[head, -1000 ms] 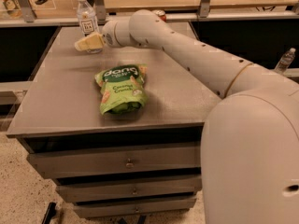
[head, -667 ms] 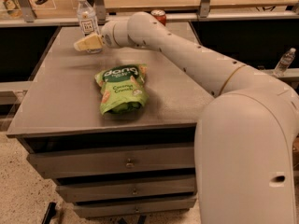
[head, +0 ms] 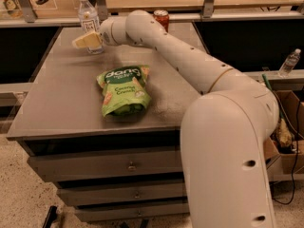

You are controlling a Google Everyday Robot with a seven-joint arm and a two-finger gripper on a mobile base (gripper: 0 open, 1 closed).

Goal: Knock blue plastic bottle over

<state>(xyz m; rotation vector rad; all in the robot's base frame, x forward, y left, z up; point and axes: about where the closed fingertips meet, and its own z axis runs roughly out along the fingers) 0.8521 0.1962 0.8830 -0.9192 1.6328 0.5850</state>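
The blue plastic bottle (head: 88, 19) is a tall clear bottle with a white cap and a dark-and-white label. It stands upright at the far left of the grey table (head: 57, 103). My gripper (head: 85, 40) reaches across the table from the right. Its pale fingers lie right in front of the bottle's lower half and cover part of it. I cannot tell whether they touch the bottle.
A green snack bag (head: 122, 90) lies flat in the middle of the table. A red soda can (head: 161, 19) stands at the far edge behind my arm. A small clear bottle (head: 289, 63) stands on a shelf at the right. Drawers sit below the table front.
My arm has shifted slightly left, bringing the gripper closer in front of the bottle. The bottle still stands upright in the same place.
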